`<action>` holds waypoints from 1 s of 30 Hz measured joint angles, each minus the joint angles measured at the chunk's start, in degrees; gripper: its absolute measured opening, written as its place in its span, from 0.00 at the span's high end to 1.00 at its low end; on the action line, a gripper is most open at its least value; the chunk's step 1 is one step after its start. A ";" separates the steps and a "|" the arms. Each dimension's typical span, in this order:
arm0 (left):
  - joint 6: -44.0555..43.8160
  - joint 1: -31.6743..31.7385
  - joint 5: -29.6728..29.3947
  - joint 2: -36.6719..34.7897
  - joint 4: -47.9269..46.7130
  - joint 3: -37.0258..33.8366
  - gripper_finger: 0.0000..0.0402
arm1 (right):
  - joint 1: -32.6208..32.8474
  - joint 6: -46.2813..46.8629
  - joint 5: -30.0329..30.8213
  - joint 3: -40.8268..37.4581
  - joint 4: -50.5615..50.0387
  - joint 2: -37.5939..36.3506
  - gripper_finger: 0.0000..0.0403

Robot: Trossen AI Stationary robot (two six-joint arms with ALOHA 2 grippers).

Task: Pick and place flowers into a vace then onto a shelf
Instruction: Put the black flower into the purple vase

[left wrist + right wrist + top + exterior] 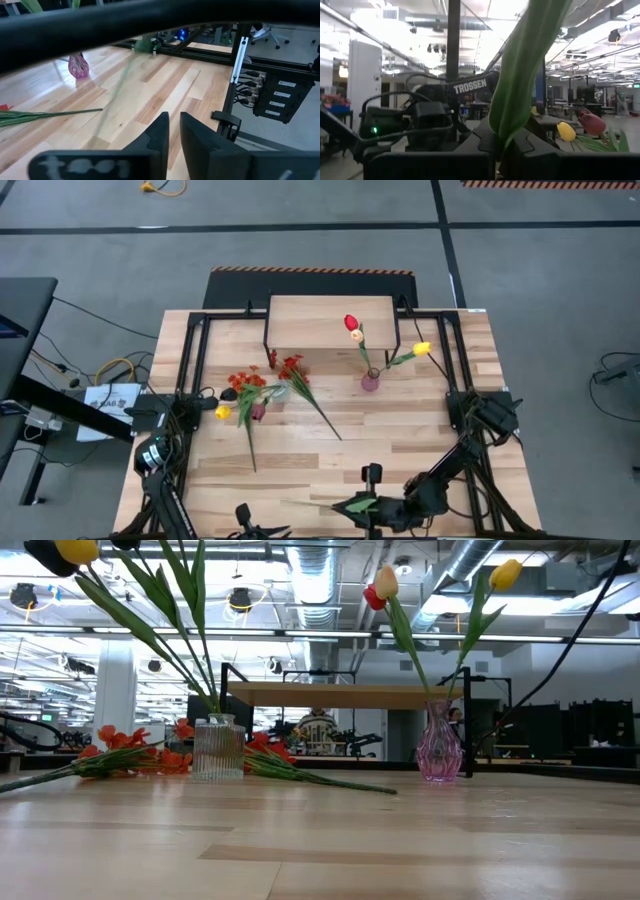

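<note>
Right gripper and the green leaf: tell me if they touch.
Touching. The right wrist view shows the green leaf running down between the shut fingers of the right gripper.

black jointed arms, white TROSSEN lettering [470,86], dark cables

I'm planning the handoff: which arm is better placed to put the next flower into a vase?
Right. The right gripper is shut on a green flower stem at the table's near edge. The left gripper looks empty.

Floor [320,240]: grey around me, black tape lines, yellow cable [160,188] at eleven o'clock.
Ceiling: silver ducts [320,570], bright strip lights.
</note>
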 joint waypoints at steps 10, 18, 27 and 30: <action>2.01 0.04 1.17 0.00 1.30 0.00 0.68 | 1.90 2.17 2.88 0.00 -15.23 -7.37 1.00; 13.07 -1.69 2.87 -0.11 2.18 5.22 0.59 | 3.91 14.45 9.29 0.00 -39.97 -15.42 1.00; 40.43 -6.91 3.46 -0.22 6.18 15.34 0.59 | 6.19 33.29 11.92 0.00 -70.74 -25.25 1.00; 48.44 -8.55 1.55 -0.43 7.74 16.62 0.59 | 6.97 37.28 14.51 0.00 -78.58 -27.85 1.00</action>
